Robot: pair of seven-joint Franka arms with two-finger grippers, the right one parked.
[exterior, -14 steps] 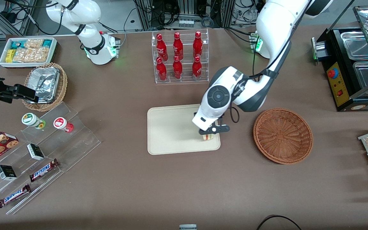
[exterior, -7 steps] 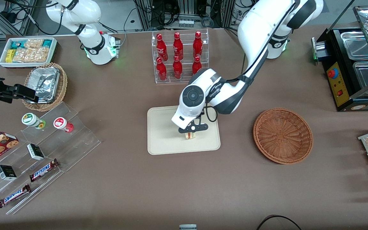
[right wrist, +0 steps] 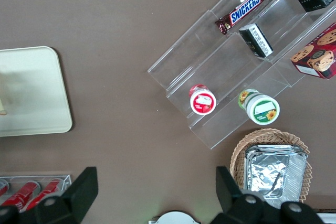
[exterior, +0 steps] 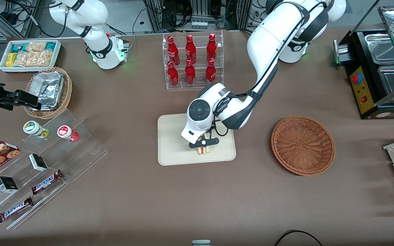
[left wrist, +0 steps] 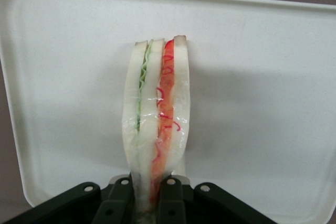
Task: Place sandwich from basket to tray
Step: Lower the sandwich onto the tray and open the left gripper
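Note:
A cream tray (exterior: 173,143) lies at the table's middle. My gripper (exterior: 202,147) hangs low over the tray, shut on the sandwich (exterior: 203,150), a pale bread wedge with green and red filling. In the left wrist view the sandwich (left wrist: 156,114) stands on edge between the black fingers (left wrist: 114,205) with the tray (left wrist: 262,77) spread beneath it. Whether it touches the tray I cannot tell. The reddish-brown basket (exterior: 303,145) sits empty beside the tray, toward the working arm's end. In the right wrist view one end of the tray (right wrist: 31,93) shows.
A clear rack of red bottles (exterior: 192,61) stands farther from the front camera than the tray. Toward the parked arm's end sit a tan wicker basket with foil container (exterior: 48,90), a white snack bin (exterior: 29,55) and acrylic steps (exterior: 46,164) with candy bars. A black appliance (exterior: 375,71) stands near the working arm.
The gripper has carried the sandwich from the tray's edge nearest the basket toward the tray's middle, and it has come down lower. The basket has stayed in place.

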